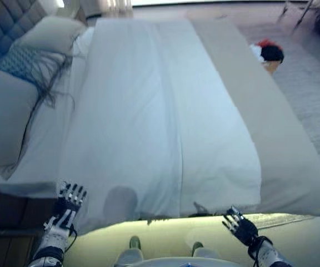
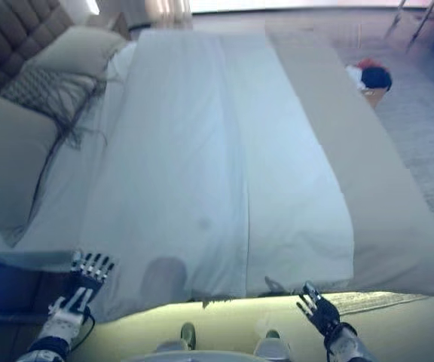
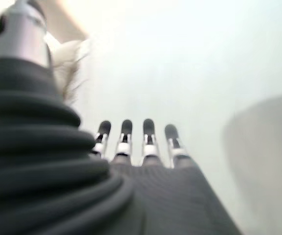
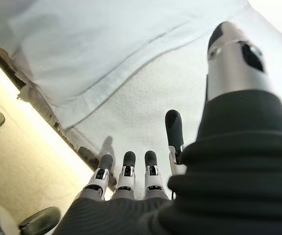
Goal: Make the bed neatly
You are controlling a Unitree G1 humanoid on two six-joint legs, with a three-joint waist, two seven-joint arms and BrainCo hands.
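Standing at the side of the bed (image 1: 293,167), with the white duvet (image 1: 149,122) spread along the mattress and its near edge hanging over the side right in front of the robot. Pillows (image 1: 49,33) sit piled up by the headboard (image 1: 4,22) off to the left. The left hand (image 1: 68,203) is by the duvet's near corner on that side, fingers straight and spread, holding nothing. The right hand (image 1: 239,225) sits just below the hanging edge near the other corner, fingers also apart and empty.

What could go wrong here, I reckon: neither hand has any cloth yet, so if one grabs and pulls before the other, the duvet skews and that long crease down the middle gets worse. The right wrist view shows the hem (image 4: 106,93) lying over a second, textured layer (image 4: 146,122), so the fingers could easily pinch both or only the wrong one. A hard tug could also drag the cover off the foot end, where the beige strip (image 1: 243,83) is bare.
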